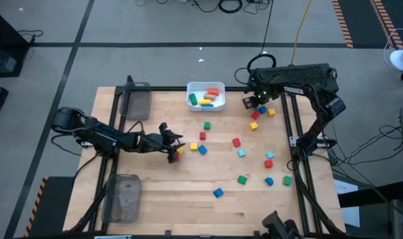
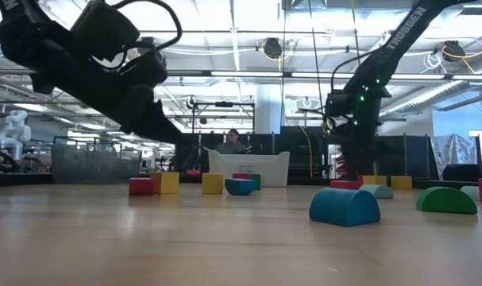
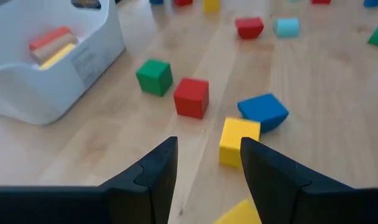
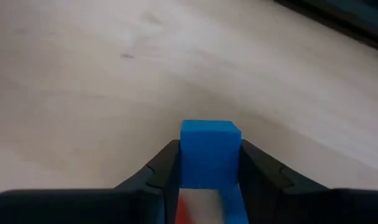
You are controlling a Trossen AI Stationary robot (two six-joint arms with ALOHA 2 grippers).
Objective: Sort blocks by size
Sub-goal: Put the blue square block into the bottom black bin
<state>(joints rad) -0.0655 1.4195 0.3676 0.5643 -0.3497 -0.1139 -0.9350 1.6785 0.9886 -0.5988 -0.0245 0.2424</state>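
The white bin (image 1: 206, 95) sat at the far middle edge of the wooden table (image 1: 188, 199) and serves as the landmark here; it held a few coloured pieces, red, green, yellow and blue among them.

Well to the left of the bin and nearer the front, the left gripper (image 1: 174, 147) hovered over the table with its fingers (image 3: 154, 171) apart and nothing between them. A small red and yellow block (image 1: 179, 151) lay right at its tip. In the left wrist view a green cube (image 3: 154, 76), a red cube (image 3: 191, 97), a yellow cube (image 3: 238, 140) and a blue piece (image 3: 263, 111) lay on the wood ahead of it, the yellow touching the blue.

In front of the bin and to its right, loose blocks (image 1: 241, 153) were scattered over the table: blue, red, green, yellow and pale blue.

Just to the right of the bin, at the same far edge, the right gripper (image 1: 256, 101) hung low over a small cluster of red, yellow and blue pieces. In the right wrist view its fingers (image 4: 157, 171) stood against both sides of a blue cube (image 4: 210, 152), with the jaws closed in on it; whether the cube was lifted off the table, I cannot tell.
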